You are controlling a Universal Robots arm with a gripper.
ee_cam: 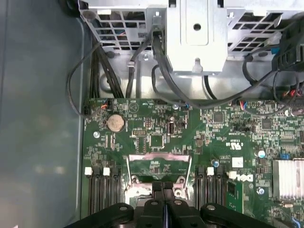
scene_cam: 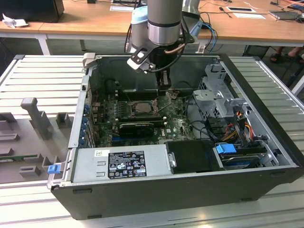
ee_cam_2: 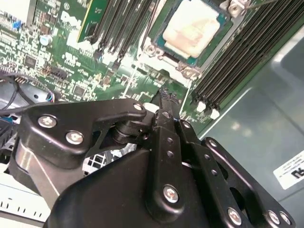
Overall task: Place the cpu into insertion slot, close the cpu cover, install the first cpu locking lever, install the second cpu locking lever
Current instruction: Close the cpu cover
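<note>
**Chip seated, cover open.** Inside the open computer case (scene_cam: 190,190), your gripper (scene_cam: 164,87) hangs low over the motherboard (scene_cam: 175,126). Its fingers (ee_cam: 156,190) are pressed together with nothing between them, and both wrist views show no more than a seam.

The cpu (ee_cam_2: 192,28) sits in the insertion slot (ee_cam_2: 186,71). In the second wrist view its pale metal top is bare and uncovered, flanked by the long black memory slots (ee_cam_2: 247,52).

The cpu cover (ee_cam: 159,156) appears swung open. In the first wrist view its thin frame lies just past the fingertips, with green board showing through the square cut-out. It leans back rather than standing upright.

The relation that counts for you is this: the gripper is poised at the socket's edge, between chip and cover. The cpu lies to one side of the fingers, toward the exterior view's left and nearer that camera. The cover lies to the opposite side, toward the drive cage (scene_cam: 216,92). The cover's hinge edge runs crosswise to the memory slots, square to the line from cover to chip.

Judged from this, placing is done and the cover is not yet closed.
</note>
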